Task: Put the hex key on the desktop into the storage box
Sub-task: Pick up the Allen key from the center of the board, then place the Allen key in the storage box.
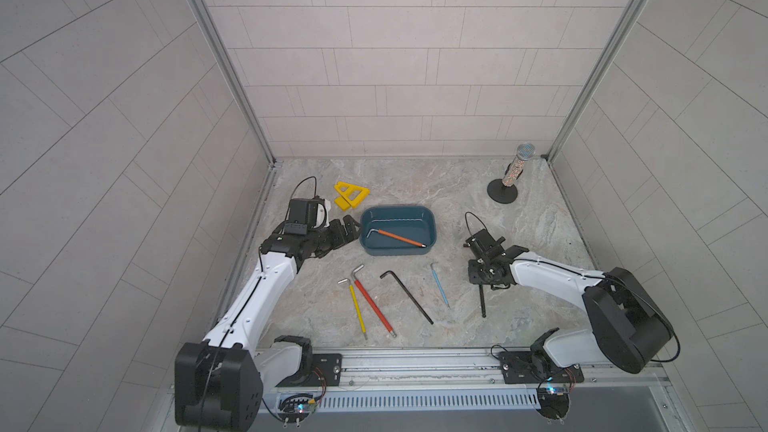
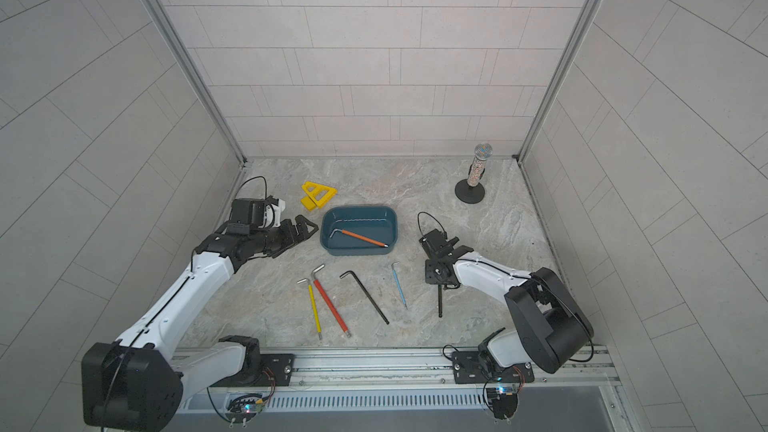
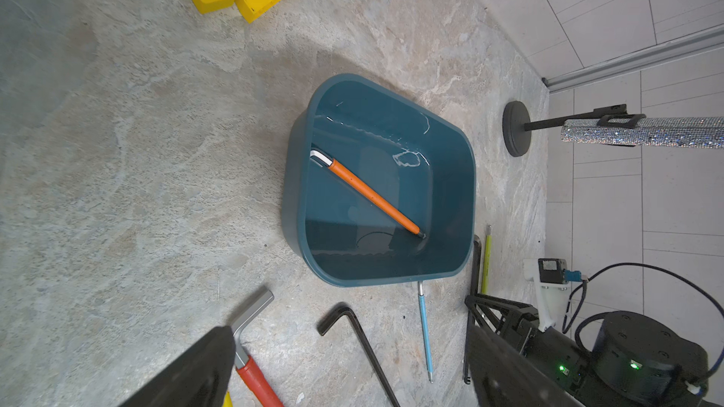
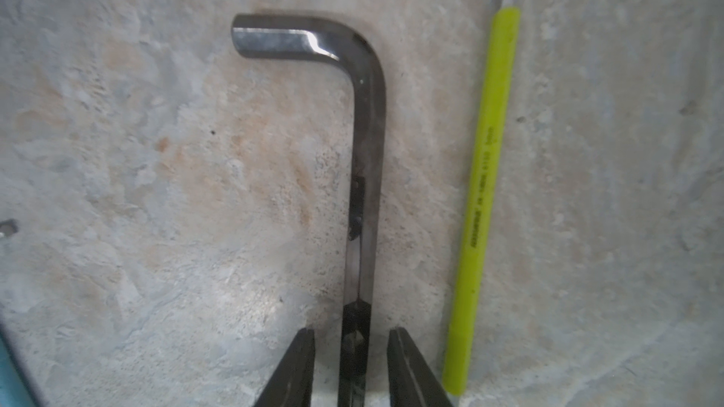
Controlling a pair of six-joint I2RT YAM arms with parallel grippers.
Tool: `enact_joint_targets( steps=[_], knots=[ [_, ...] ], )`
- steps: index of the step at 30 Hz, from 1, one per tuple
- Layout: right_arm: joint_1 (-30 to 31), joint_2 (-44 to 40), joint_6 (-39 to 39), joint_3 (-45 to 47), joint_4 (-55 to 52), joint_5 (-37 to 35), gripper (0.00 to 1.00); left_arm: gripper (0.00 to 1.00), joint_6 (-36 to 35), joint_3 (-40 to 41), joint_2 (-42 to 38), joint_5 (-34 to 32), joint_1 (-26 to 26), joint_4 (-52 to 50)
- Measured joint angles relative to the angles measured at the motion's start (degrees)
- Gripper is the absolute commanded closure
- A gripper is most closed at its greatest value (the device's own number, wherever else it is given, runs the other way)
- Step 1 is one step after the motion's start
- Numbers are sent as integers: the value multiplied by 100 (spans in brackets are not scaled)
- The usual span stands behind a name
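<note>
Marbled stone counter: our right gripper narrowly straddles the black L-shaped hex key; the left gripper, beside the teal storage box, gapes wide.

Smooth white arm links join bulky black joint housings, with thin black cables looping.

**Left arm**: stretched forward from its base, upper link sloping up to the elbow, forearm about level. The left gripper points inward, its jaws wide apart.

**Right arm**: elbow folded high over the base, forearm running inward, wrist bent down. The right gripper points straight down, its two dark fingertips standing a little apart, not closed together.
</note>
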State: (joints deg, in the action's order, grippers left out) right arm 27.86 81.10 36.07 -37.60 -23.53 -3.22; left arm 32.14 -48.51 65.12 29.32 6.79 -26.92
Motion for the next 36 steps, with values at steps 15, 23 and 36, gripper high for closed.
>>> enact_joint_targets(
  steps=[15,23,36],
  knots=[
    [17,0,33,20,114,-37,95,0,4,26,-33,28,0,9],
    [17,-431,-24,79,-46,-94,100,0,44,26,-31,48,0,13],
    [17,-1191,-903,-898,-476,-254,100,0,46,26,-31,105,0,39]
  ],
)
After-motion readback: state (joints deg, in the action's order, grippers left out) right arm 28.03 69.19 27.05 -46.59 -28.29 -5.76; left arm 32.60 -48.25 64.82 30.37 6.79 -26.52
